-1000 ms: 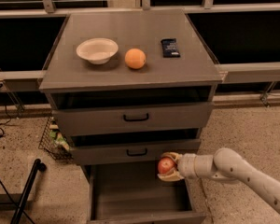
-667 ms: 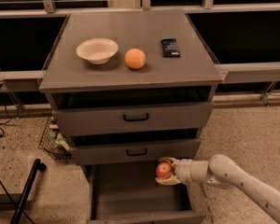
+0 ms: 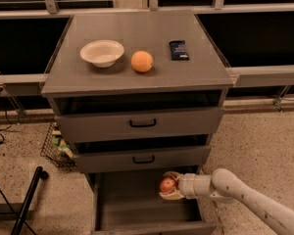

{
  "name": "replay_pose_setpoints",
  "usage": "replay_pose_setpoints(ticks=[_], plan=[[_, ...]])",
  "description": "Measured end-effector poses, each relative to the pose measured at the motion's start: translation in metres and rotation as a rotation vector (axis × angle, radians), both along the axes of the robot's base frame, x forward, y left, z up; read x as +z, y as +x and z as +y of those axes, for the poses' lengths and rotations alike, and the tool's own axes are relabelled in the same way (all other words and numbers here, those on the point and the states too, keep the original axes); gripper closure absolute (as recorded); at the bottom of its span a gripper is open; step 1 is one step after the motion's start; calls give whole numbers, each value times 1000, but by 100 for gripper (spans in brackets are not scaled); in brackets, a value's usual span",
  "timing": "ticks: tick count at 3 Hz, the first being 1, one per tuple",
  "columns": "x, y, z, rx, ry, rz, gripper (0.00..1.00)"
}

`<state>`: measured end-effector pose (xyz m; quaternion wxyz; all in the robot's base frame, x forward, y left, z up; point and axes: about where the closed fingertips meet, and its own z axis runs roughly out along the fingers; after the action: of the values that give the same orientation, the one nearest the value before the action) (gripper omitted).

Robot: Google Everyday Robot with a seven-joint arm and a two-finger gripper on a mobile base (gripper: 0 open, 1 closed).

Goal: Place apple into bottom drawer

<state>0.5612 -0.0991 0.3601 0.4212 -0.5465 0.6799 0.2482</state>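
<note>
**Finding.** The claw [image 3: 169, 185] is clamped on the apple [image 3: 167, 184], with one finger above it and one below. The apple hangs below the worktop's [image 3: 137, 33] front edge, toward its right front corner. It is over the rear right of the open bottom drawer [image 3: 132, 204] and appears clear of the drawer floor.

**Risks, as judged.**
1. If the apple is released from this height, it would likely roll or bounce. The drawer walls should contain it, though the front wall looks low.
2. The upper finger sits just under the middle drawer [image 3: 142, 159]. Any rise on opening or withdrawal could strike that front.
3. The arm crosses the drawer's right wall, so lowering further may press it on that rim.

**Not at risk.** The orange [image 3: 142, 61] and bowl [image 3: 102, 52] sit well apart from the claw, on the worktop.
</note>
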Motion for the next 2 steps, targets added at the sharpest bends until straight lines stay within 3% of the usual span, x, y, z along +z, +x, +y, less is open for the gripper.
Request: replay_pose_setpoints(ticks=[1, 2], plan=[[-21, 4, 5, 5, 11, 4, 100], [-66, 14, 11, -1, 32, 4, 100]])
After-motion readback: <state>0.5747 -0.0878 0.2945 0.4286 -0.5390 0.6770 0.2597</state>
